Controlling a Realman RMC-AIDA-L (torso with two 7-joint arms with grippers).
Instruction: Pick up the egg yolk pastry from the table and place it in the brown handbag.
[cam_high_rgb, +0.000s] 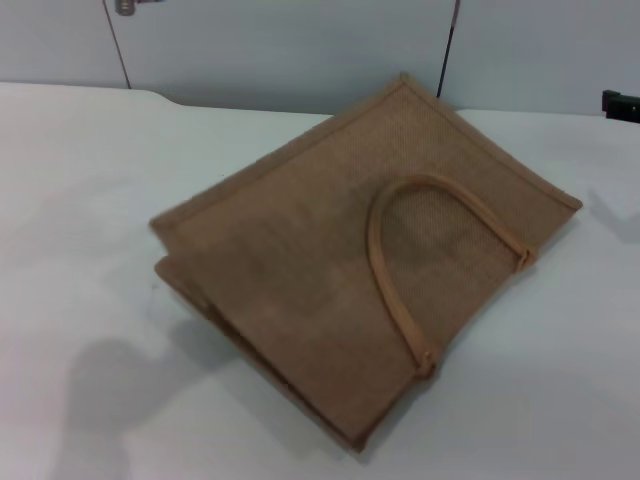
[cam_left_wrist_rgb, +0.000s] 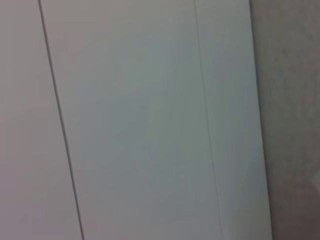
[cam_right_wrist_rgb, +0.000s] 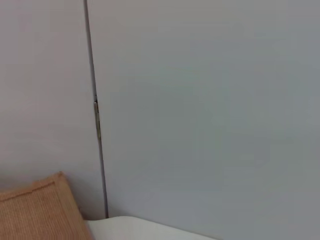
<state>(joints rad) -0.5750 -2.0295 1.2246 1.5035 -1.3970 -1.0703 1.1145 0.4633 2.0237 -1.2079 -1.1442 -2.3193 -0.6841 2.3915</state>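
A: Head view. The tan-brown woven jute handbag with paler trim (cam_high_rgb: 350, 270) lay flat on its side on the plain white tabletop (cam_high_rgb: 80, 200), one arched tan handle (cam_high_rgb: 400, 255) resting on its upper face. No egg yolk pastry anywhere (perhaps behind the bag, or past the frame edge). Only a dark gripper tip in sight at the right edge; finger state could not be told.

B: Risk?

A: My judgement: the mouth looked collapsed, so a drop could land on the cloth and roll off. And with the pastry unlocated, any reach would be blind.

B: Left wrist view?

A: Only pale wall panels (cam_left_wrist_rgb: 140, 120) and seams. No fingers, no table.

B: Right wrist view?

A: A bag corner (cam_right_wrist_rgb: 35, 212), the table edge (cam_right_wrist_rgb: 145, 230), a grey panelled wall (cam_right_wrist_rgb: 210, 100). Both cameras faced the wall, suggesting raised, withdrawn arms.
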